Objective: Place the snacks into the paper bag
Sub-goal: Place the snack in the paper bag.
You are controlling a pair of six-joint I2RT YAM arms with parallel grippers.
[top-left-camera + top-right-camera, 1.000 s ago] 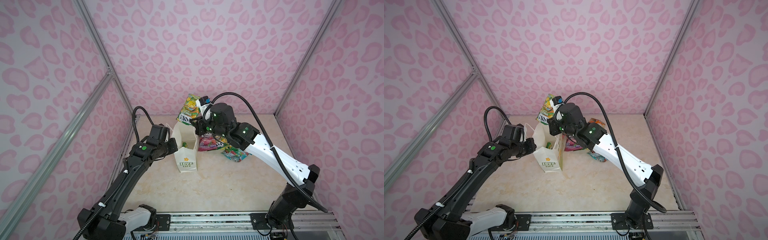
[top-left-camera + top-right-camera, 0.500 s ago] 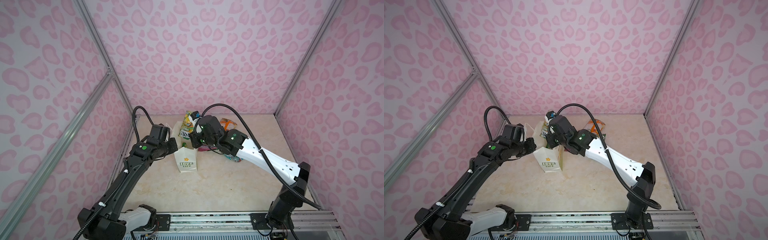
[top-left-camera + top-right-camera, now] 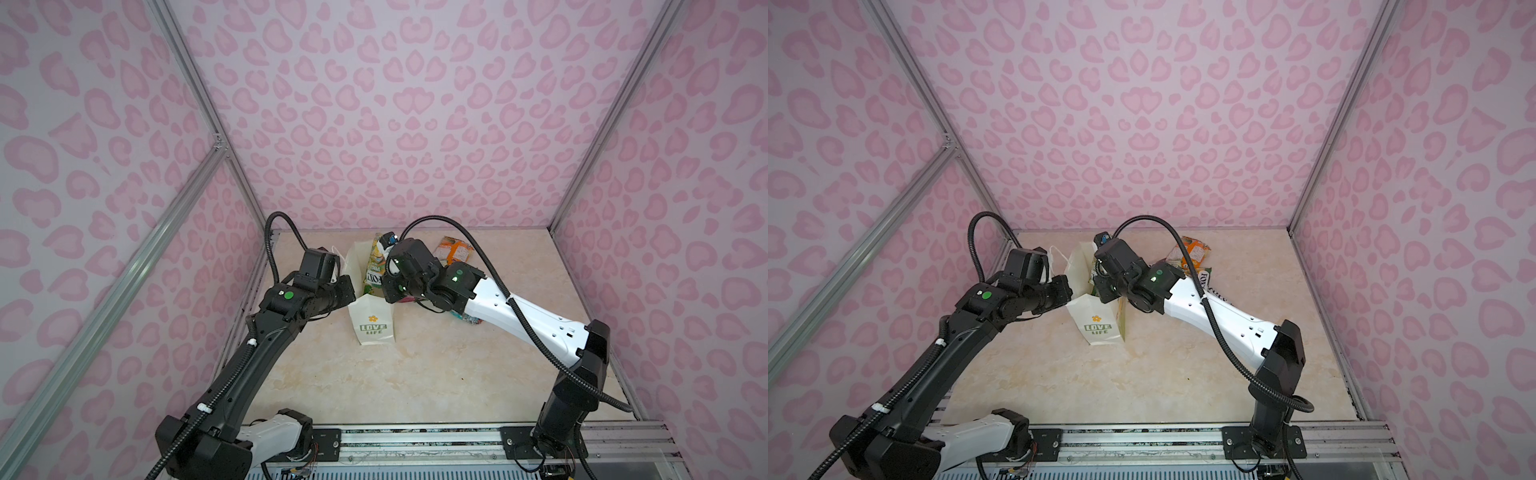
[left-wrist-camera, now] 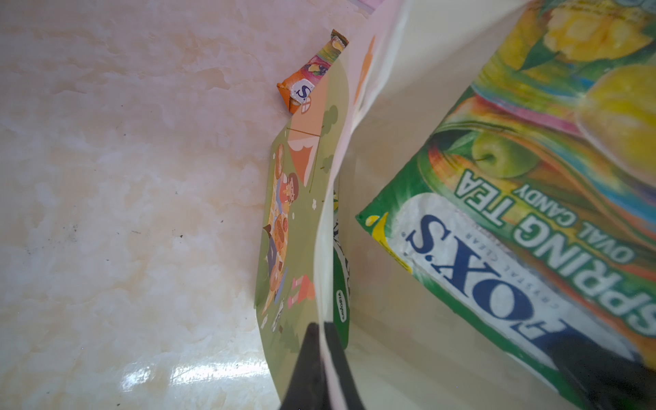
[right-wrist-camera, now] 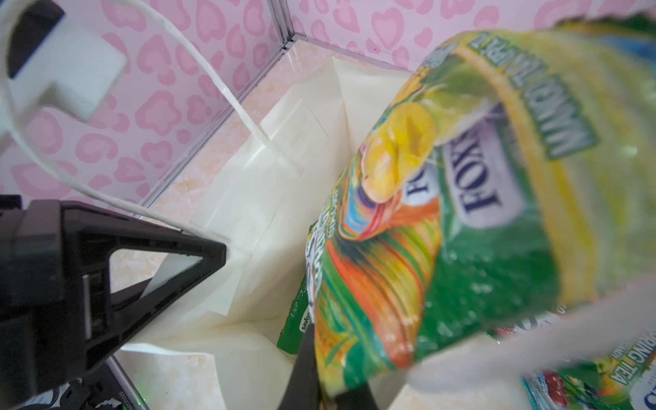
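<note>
The cream paper bag (image 3: pixel 372 328) (image 3: pixel 1098 328) stands upright near the table's left side, its mouth held wide. My left gripper (image 4: pixel 322 355) (image 3: pixel 351 292) is shut on the bag's rim wall. My right gripper (image 5: pixel 321 372) is shut on a green snack packet (image 5: pixel 461 220) (image 4: pixel 514 213) (image 3: pixel 374 266), which hangs tilted in the bag's mouth. Another green packet (image 5: pixel 297 319) (image 4: pixel 341 298) stands inside the bag. An orange packet (image 3: pixel 454 248) (image 3: pixel 1190 249) lies behind my right arm. More packets (image 3: pixel 469 318) (image 3: pixel 1205 279) lie partly hidden under that arm.
A white cord handle (image 5: pixel 227 96) loops from the bag over the left wrist. Pink patterned walls enclose the table on three sides, with the left wall close to the bag. A metal rail (image 3: pixel 415 440) runs along the front edge.
My right gripper has come down with the green packet, from above the bag into its mouth. The left gripper has kept its hold on the rim.
</note>
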